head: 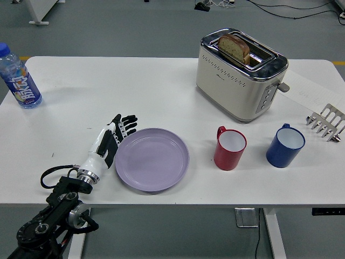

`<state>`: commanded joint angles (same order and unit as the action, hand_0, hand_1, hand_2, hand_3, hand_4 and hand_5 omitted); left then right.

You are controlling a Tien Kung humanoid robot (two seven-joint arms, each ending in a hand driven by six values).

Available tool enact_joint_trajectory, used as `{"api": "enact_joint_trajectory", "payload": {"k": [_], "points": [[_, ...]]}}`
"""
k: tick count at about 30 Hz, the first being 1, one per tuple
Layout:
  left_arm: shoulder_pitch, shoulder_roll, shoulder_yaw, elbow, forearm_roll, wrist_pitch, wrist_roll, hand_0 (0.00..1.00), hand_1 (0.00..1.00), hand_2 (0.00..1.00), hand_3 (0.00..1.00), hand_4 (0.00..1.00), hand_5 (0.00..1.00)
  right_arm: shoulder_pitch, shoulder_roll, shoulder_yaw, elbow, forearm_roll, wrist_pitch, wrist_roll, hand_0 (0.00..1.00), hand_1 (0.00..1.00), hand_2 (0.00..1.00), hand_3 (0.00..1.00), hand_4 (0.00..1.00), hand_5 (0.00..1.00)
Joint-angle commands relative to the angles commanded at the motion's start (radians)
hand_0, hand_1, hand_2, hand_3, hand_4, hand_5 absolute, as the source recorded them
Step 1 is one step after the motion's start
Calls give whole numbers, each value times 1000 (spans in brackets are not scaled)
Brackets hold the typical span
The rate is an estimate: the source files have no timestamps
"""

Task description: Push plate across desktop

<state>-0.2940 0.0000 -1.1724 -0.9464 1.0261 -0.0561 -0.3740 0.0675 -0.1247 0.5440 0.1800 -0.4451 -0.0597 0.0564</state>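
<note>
Though blurred, bottle [19,77] label print.

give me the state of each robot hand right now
Left robot hand: open, fingers straight, flat against the left rim of the purple plate, holding nothing.
Right robot hand: not in view.

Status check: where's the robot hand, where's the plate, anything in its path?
Left robot hand open, flat against purple plate's left rim. Right hand not in view. Red mug sits just right of plate, in the push line.
</note>
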Motion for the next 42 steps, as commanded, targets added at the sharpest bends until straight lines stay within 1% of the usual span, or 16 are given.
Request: {"api": "enact_joint_trajectory", "payload": {"k": [15,22,29,34,36,38,39,40,42], "points": [[4,0,30,-6,-5,-1,0,807,832,812,717,567,998,-7,-2,-4,0,2,0,0,704,720,787,738,335,264],[1,0,27,-4,-3,1,-1,807,832,812,717,567,998,-10,-1,-7,0,5,0,-1,704,720,787,738,335,261],[-17,0,-6,1,18,7,-1,807,831,812,717,567,998,-13,1,4,0,-8,-1,-5,704,720,786,737,335,263],[-35,0,-51,2,46,11,3,802,827,812,717,567,998,-14,1,10,0,-20,-2,-8,705,720,787,737,335,263],[-47,10,-79,-2,57,15,10,802,827,812,717,567,998,-14,1,14,0,-23,-2,-8,705,720,787,737,335,263],[-57,26,-104,-9,82,32,29,802,827,812,717,567,998,-13,1,18,0,-27,-2,-8,705,720,787,737,335,263],[-64,42,-126,-15,111,48,49,758,791,767,684,535,998,-13,1,23,0,-30,-2,-8,703,720,786,737,335,263],[-66,48,-134,-17,126,54,56,758,791,767,684,535,998,-13,2,24,0,-30,-2,-8,703,720,786,737,335,263],[-73,77,-171,-31,138,56,73,758,791,767,684,535,998,-12,1,29,0,-34,-2,-8,703,720,786,737,335,263]]}}
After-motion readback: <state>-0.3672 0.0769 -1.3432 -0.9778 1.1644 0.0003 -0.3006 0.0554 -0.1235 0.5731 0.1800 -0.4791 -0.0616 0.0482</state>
